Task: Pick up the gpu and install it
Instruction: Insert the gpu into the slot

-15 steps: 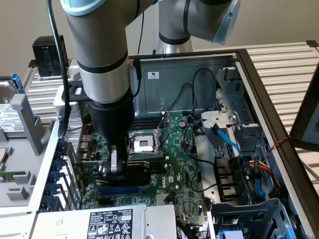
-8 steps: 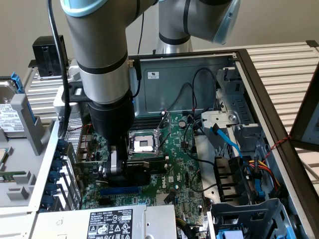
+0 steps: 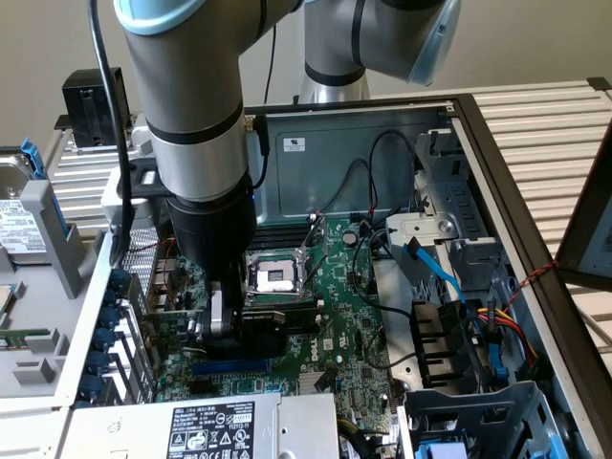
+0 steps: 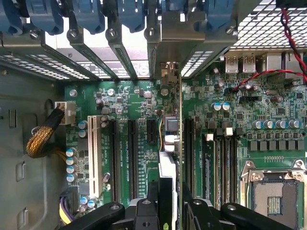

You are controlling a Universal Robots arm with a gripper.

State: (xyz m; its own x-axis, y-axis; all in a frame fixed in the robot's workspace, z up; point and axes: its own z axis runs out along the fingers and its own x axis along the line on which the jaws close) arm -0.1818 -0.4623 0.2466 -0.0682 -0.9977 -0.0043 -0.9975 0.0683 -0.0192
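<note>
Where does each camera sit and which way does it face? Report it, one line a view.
Exterior view: off the arm, above the open case, looking down at the motherboard; arm and gripper show.
Wrist view: on the wrist, looking down past the gripper's fingers at the gpu.
Shared: motherboard, CPU socket, gpu.

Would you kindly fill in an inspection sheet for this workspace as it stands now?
Surface: open computer case, motherboard exposed.
Job's things: gpu edge-on at the expansion slots, bracket end toward the case's rear openings; whether it is seated cannot be told.
Clutter: hard drive outside the case, at the exterior view's left.
Grippers: gripper closed on the gpu.
Cables: blue cable; red-black twisted wire; braided bundle.
Surroundings: slatted bench.
</note>
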